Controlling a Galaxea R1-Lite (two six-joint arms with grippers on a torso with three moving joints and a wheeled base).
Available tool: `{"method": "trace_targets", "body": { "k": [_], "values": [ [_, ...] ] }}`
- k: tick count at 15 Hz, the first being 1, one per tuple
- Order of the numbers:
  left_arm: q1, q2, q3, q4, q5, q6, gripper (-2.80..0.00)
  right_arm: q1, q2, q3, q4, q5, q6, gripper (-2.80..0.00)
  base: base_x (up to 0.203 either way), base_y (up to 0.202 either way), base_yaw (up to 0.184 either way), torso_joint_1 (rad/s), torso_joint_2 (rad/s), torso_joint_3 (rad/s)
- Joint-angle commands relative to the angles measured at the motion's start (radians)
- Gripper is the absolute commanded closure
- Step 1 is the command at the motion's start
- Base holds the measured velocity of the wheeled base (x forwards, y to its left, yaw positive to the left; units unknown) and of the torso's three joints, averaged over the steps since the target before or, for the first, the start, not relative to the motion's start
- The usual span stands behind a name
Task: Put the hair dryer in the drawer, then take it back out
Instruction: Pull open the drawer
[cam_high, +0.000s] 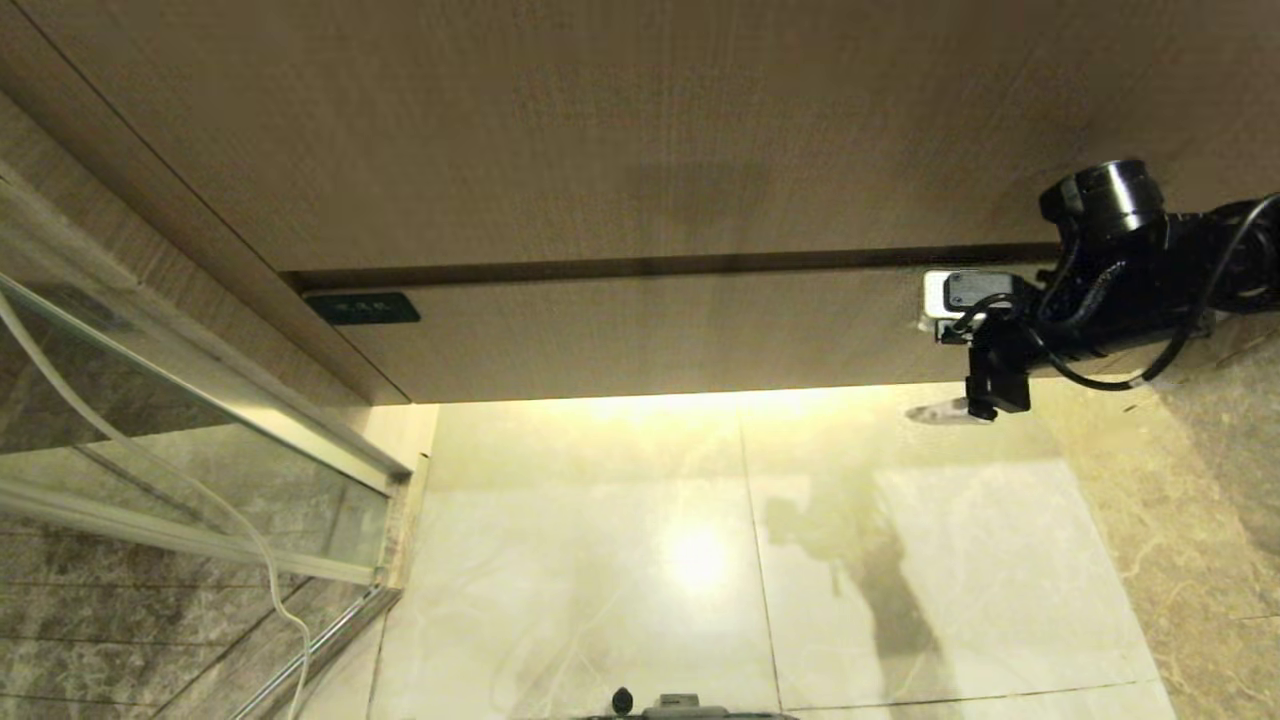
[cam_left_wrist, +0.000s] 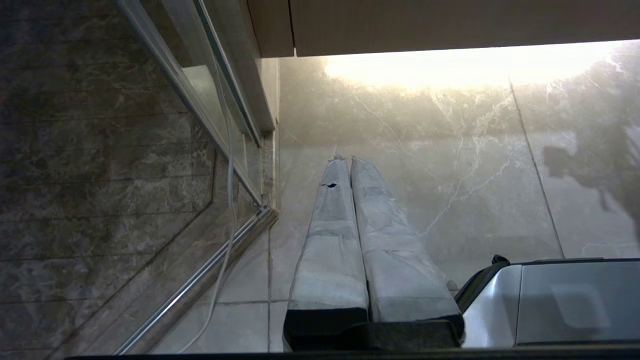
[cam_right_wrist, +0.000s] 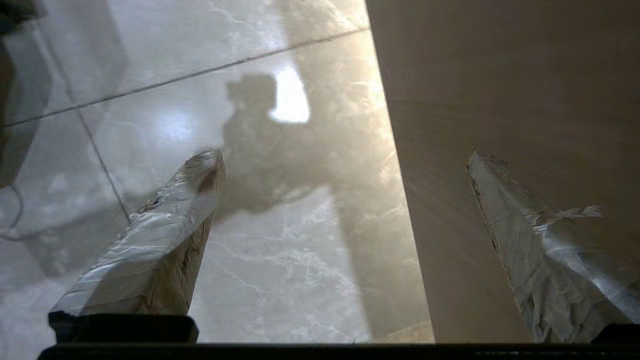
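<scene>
The drawer (cam_high: 640, 335) is pushed in flush, its wood-grain front running under the taller panel (cam_high: 600, 130), with a small dark label (cam_high: 362, 308) at its left end. The right pincer (cam_right_wrist: 345, 160) hangs at the drawer's right end, fingers spread wide with nothing between them: one finger (cam_right_wrist: 525, 235) lies in front of the wood front, the other (cam_right_wrist: 165, 225) over the pale marble floor (cam_right_wrist: 280, 260), so the drawer's lower edge runs between them. In the head view the right arm (cam_high: 1110, 280) reaches in from the right, at the level of the seam between drawer and panel. The hair dryer shows in none of the views. The left pincer (cam_left_wrist: 350, 162) is pressed shut and empty, pointing at the floor beside the glass shower door (cam_left_wrist: 200, 100)
</scene>
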Motion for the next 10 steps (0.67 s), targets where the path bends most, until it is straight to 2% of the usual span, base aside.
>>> {"method": "trace_targets", "body": {
  "k": [1, 5, 10],
  "values": [
    [0.000, 0.002, -0.001, 0.000, 0.001, -0.001, 0.00, -0.001, -0.017, 0.003, -0.009, 0.011, -0.008, -2.80, 0.000, 0.000, 0.000, 0.000, 0.00, 0.000],
    [0.000, 0.001, 0.001, 0.000, 0.001, -0.001, 0.00, -0.001, -0.069, 0.037, -0.023, 0.016, -0.005, -2.80, 0.000, 0.000, 0.000, 0.000, 0.00, 0.000],
    [0.000, 0.000, 0.001, 0.000, 0.000, -0.001, 0.00, 0.002, -0.170, 0.160, -0.085, 0.029, 0.002, -2.80, 0.000, 0.000, 0.000, 0.000, 0.00, 0.000]
  ]
}}
